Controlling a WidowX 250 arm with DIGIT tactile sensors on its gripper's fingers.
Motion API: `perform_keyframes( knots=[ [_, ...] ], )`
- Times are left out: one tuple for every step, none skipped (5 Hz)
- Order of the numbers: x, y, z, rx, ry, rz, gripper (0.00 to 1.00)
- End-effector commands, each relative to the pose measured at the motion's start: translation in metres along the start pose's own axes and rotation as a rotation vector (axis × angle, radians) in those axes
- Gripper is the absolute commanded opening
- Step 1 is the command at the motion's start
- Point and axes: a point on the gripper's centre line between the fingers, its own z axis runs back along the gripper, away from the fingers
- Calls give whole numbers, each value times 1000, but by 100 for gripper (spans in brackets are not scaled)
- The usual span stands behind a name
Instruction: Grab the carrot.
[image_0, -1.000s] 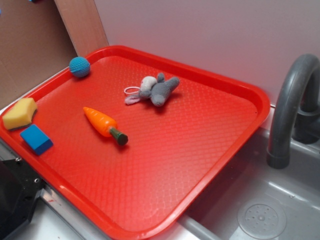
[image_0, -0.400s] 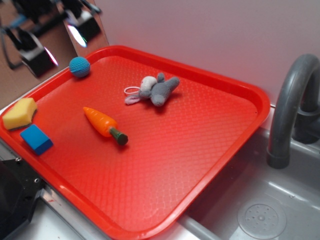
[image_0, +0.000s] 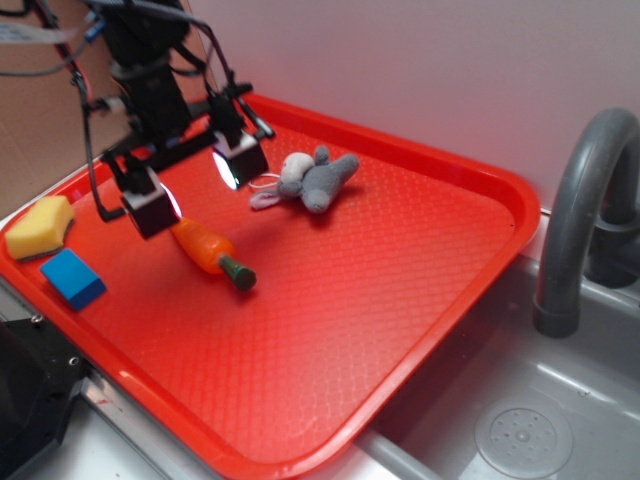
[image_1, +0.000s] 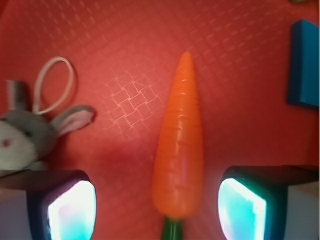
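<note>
The orange toy carrot (image_0: 205, 249) with a dark green stem lies on the red tray (image_0: 400, 300), left of its middle. My gripper (image_0: 193, 187) hangs open just above it, its two fingers set wide on either side and touching nothing. In the wrist view the carrot (image_1: 180, 145) lies lengthwise between the two bright pads, with my gripper (image_1: 157, 212) centred near its thick stem end. Part of the carrot's tip is hidden behind the near finger in the exterior view.
A grey plush bunny (image_0: 312, 179) lies just right of the gripper, also at the left of the wrist view (image_1: 25, 135). A blue block (image_0: 72, 277) and a yellow sponge wedge (image_0: 40, 226) sit at the tray's left edge. A grey faucet (image_0: 585, 200) and sink (image_0: 520, 420) are at the right.
The arm has come in from the upper left and dropped down over the carrot, open. It now hides the blue ball at the tray's far corner. The objects have not moved.
</note>
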Motion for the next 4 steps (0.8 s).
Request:
perform_keyframes(
  knots=[
    [-10, 32, -37, 86, -66, -53, 100],
    [-12, 38, -46, 98, -69, -65, 100],
    [-14, 35, -48, 88, -85, -91, 0],
    [-16, 30, -38, 69, -92, -120, 0]
  ],
)
